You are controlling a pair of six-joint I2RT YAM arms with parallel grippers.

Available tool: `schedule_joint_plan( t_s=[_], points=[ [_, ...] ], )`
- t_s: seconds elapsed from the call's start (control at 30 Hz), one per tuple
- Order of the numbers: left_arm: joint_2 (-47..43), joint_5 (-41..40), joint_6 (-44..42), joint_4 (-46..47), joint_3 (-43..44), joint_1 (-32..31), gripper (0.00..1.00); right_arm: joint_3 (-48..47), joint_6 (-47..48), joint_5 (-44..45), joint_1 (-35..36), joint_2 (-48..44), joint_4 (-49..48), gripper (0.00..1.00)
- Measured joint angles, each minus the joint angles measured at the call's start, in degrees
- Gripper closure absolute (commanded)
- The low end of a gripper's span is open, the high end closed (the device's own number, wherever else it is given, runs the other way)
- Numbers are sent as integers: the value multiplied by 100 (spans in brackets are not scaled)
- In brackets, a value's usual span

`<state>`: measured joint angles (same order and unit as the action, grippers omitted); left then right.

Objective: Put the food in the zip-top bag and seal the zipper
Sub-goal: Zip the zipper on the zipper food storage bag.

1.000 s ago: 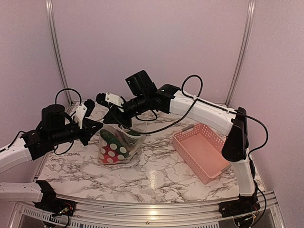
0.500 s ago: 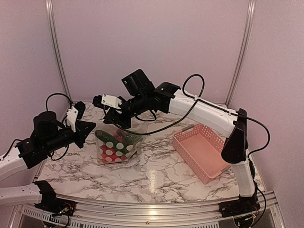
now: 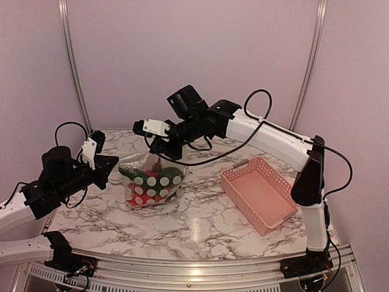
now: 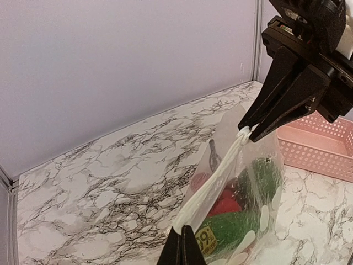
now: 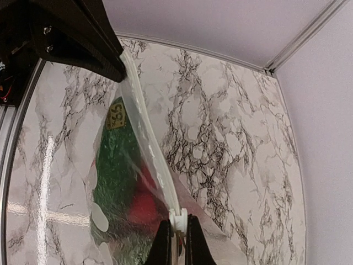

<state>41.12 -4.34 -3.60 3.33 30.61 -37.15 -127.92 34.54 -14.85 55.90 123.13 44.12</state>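
The clear zip-top bag (image 3: 152, 187) with white dots hangs just above the marble, stretched between both grippers. Green and red toy food (image 4: 237, 223) shows inside it, also in the right wrist view (image 5: 113, 160). My left gripper (image 3: 117, 166) is shut on the left end of the bag's mouth edge (image 4: 185, 234). My right gripper (image 3: 159, 156) is shut on the small white slider (image 5: 177, 218) partway along the zipper. The white zipper strip (image 4: 215, 176) runs taut between them and looks pressed together along its length.
An empty pink slotted basket (image 3: 261, 193) sits on the marble table (image 3: 200, 225) at the right. Walls and metal corner posts (image 3: 73, 67) close the back and sides.
My right gripper has slid to the right along the bag's mouth. My left gripper has drawn back to the left, and the mouth edge is now stretched taut between them.
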Motion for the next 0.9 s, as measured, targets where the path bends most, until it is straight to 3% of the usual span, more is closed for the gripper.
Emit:
schedule_joint_plan(
  t_s=[0.9],
  points=[
    [361, -136, 232, 313, -90, 9, 100, 1051, 474, 509, -879, -793, 710, 100]
  ],
)
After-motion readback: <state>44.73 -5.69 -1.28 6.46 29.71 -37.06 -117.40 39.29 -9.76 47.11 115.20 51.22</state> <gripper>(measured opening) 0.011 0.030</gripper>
